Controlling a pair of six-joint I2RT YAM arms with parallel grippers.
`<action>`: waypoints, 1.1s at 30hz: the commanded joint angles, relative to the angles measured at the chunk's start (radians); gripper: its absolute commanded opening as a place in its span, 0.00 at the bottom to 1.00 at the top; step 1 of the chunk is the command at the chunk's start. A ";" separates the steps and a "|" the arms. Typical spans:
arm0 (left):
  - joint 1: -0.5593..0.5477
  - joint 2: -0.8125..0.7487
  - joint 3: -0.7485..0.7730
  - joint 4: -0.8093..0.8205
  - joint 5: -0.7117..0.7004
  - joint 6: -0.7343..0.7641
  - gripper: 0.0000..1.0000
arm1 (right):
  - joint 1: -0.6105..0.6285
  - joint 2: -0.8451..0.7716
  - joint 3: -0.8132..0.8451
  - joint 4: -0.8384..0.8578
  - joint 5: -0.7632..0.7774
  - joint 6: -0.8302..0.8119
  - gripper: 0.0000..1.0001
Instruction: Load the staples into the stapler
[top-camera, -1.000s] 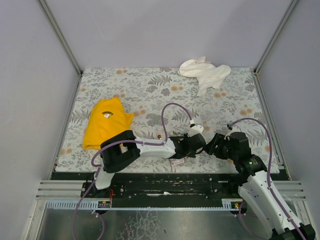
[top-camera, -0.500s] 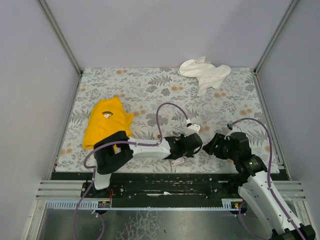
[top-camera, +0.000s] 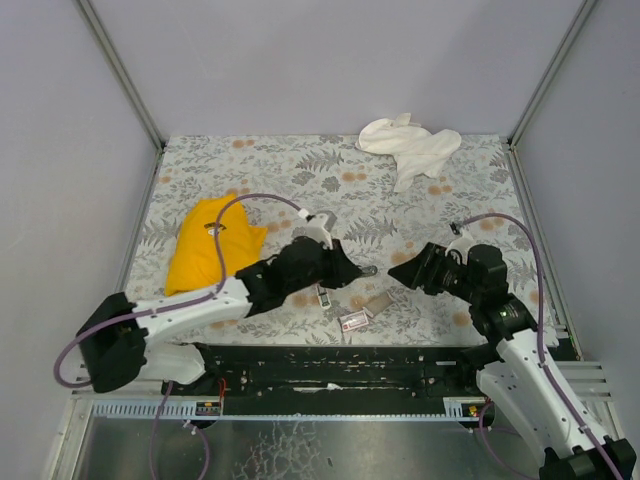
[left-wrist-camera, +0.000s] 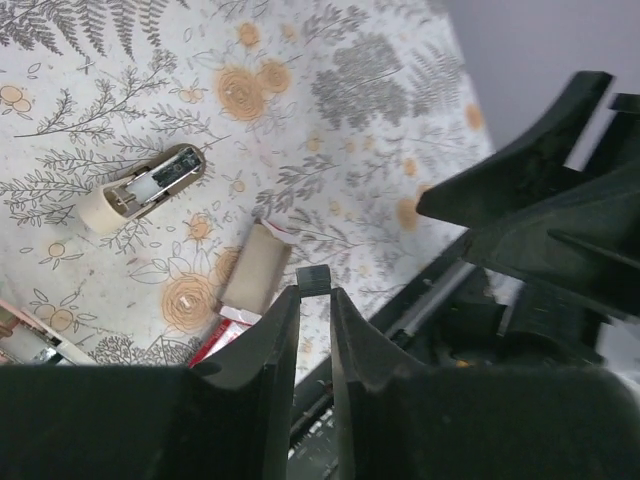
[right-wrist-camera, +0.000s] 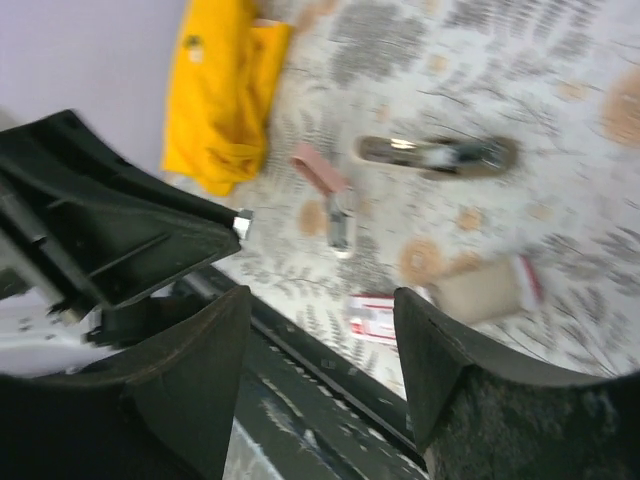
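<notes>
The tiny pink stapler (top-camera: 322, 295) lies open on the floral mat, its metal channel showing in the right wrist view (right-wrist-camera: 338, 218). The white-and-red staple box (top-camera: 352, 322) and its grey-brown tray (top-camera: 378, 303) lie apart near the front edge; both also show in the left wrist view, box (left-wrist-camera: 222, 335) and tray (left-wrist-camera: 253, 278). My left gripper (top-camera: 350, 272) hovers above the mat, shut on a small silvery staple strip (left-wrist-camera: 313, 279), also visible in the right wrist view (right-wrist-camera: 243, 222). My right gripper (top-camera: 400, 278) is wide open and empty, to the right of the tray.
A pale beige block (top-camera: 368, 270) with a metal insert lies just behind the tray (left-wrist-camera: 140, 188). A yellow cloth (top-camera: 210, 245) lies at the left and a white cloth (top-camera: 410, 148) at the back right. The black front rail (top-camera: 330, 355) runs close below the box.
My left arm has swung left and back, away from the box, carrying the strip and uncovering the tray and stapler. My right gripper has shifted slightly back.
</notes>
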 joint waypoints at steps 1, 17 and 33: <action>0.101 -0.148 -0.114 0.187 0.271 -0.066 0.15 | -0.003 0.015 0.025 0.327 -0.228 0.133 0.67; 0.244 -0.300 -0.239 0.738 0.720 -0.378 0.18 | 0.218 0.173 0.042 0.929 -0.264 0.393 0.71; 0.244 -0.294 -0.235 0.741 0.693 -0.389 0.17 | 0.254 0.183 0.036 1.020 -0.231 0.437 0.49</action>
